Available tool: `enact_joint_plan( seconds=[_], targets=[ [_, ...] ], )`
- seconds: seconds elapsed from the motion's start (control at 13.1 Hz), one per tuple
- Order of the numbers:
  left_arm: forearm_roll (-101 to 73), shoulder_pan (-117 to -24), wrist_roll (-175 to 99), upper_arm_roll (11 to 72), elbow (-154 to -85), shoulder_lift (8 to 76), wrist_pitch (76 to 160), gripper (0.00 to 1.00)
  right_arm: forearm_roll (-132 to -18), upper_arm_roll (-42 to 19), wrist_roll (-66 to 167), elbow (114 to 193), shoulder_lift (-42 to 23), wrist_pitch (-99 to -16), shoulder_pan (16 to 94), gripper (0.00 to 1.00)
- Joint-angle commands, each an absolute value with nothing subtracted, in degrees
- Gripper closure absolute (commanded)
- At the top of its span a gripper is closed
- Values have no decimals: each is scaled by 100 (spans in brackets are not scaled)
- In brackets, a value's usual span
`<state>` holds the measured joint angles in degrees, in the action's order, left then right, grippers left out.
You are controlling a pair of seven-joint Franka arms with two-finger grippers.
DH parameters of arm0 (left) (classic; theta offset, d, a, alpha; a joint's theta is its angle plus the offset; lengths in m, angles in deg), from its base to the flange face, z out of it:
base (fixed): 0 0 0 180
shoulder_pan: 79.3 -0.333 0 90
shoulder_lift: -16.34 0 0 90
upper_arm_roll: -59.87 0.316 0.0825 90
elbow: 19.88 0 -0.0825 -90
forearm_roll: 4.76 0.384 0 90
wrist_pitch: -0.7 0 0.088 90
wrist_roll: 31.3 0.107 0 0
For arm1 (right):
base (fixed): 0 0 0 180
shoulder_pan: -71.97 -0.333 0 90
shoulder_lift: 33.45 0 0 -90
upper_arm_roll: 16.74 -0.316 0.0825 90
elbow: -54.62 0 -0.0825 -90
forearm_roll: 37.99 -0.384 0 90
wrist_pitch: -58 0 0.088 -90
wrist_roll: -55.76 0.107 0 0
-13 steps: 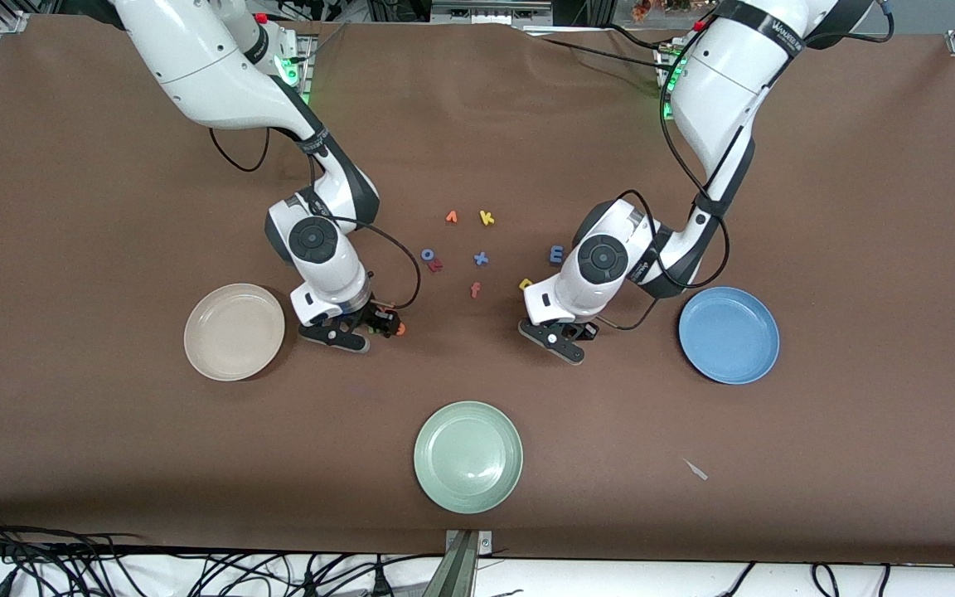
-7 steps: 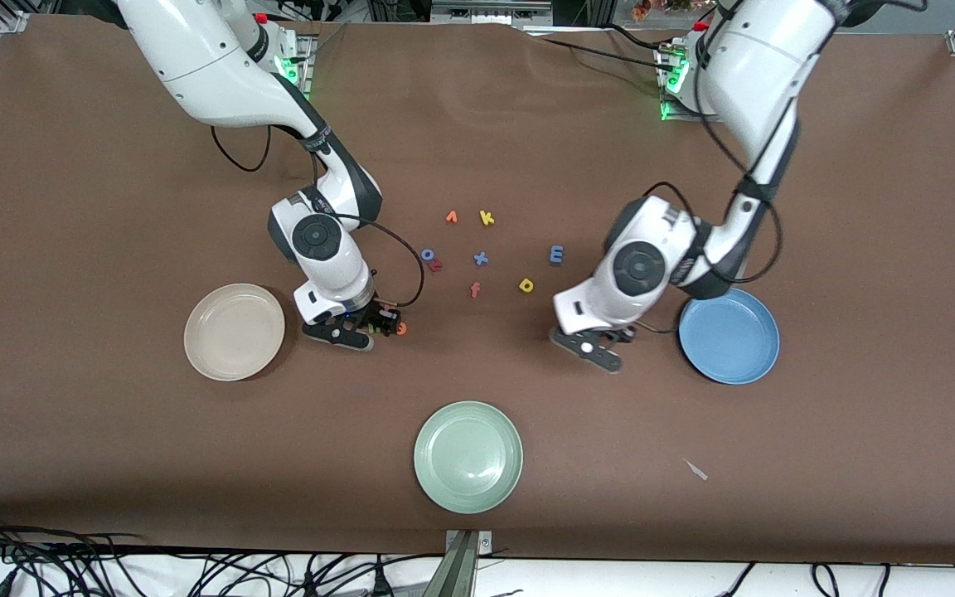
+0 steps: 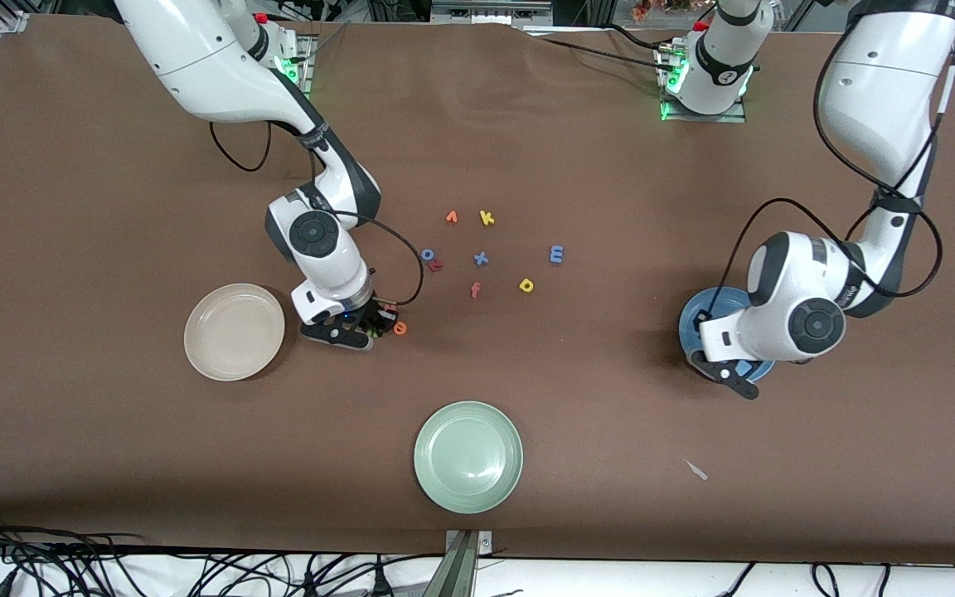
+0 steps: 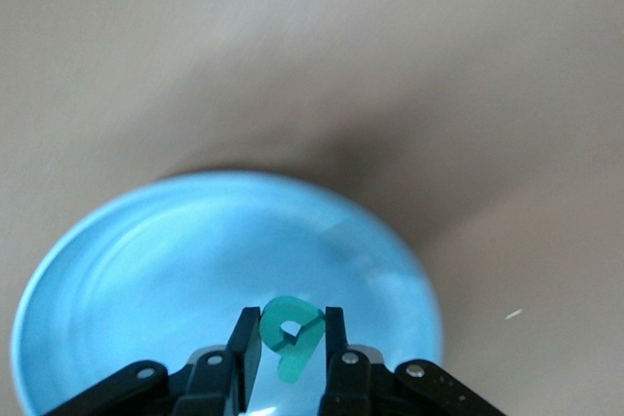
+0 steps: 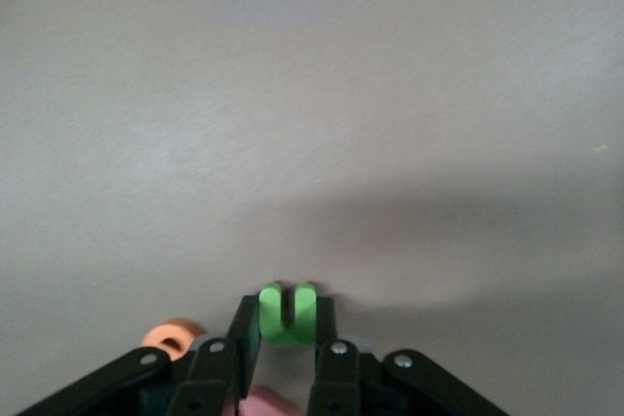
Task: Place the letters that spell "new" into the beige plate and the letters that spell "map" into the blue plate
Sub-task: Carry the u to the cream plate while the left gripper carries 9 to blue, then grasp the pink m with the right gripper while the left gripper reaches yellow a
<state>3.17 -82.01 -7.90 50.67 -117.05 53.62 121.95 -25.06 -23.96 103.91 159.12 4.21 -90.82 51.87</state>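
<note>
Two arms sorting foam letters on a brown worktop.

Front view: the left end effector (image 3: 722, 365) hangs over the blue plate (image 3: 697, 319); the right end effector (image 3: 374, 323) is low on the worktop near the beige plate (image 3: 234, 332), just beside the orange e (image 3: 399, 328). Readable loose letters: yellow k (image 3: 487, 218), blue x (image 3: 481, 259), light-blue m (image 3: 556, 254), yellow a (image 3: 526, 285).
Left wrist view: fingers clamp the teal p (image 4: 290, 334) above the blue plate.
Right wrist view: fingers clamp the green n (image 5: 288, 312).
</note>
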Motion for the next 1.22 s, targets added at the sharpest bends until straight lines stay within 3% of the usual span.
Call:
enact_joint_plan(
  seconds=[0.0,0.08,0.38,0.61,0.69,0.84,0.92,1.14],
  targets=[
    [587,-8255,-783,4976,-11875,5317,12216,54,-2516,-2421,9544,16044,-170,-8354,5587,76],
    [596,-8238,-783,4976,-11875,5291,12217,3,-2516,-2421,9227,16052,-311,-8098,5736,76],
    [553,-8097,-853,4810,-11779,4984,12015,0,-2516,-2412,7857,16604,-891,-7771,6412,76],
    [508,-8079,-1518,4293,-11350,4895,11612,0,-2516,-2412,7413,17447,-1094,-8435,6827,72],
    [517,-8062,-1930,4090,-11252,4895,11410,0,-2525,-2377,7422,17702,-1095,-8830,6836,64],
    [561,-8018,-2503,3869,-11242,4895,11320,0,-2516,-2350,7527,17793,-1086,-9001,6836,39],
    [552,-7957,-2558,3869,-11242,4895,11320,0,-2516,-2359,7658,17758,-1086,-8992,6828,32],
    [517,-7852,-2803,3869,-11199,4886,11329,0,-2516,-2744,8552,17469,-1051,-8765,6801,29]
  ],
)
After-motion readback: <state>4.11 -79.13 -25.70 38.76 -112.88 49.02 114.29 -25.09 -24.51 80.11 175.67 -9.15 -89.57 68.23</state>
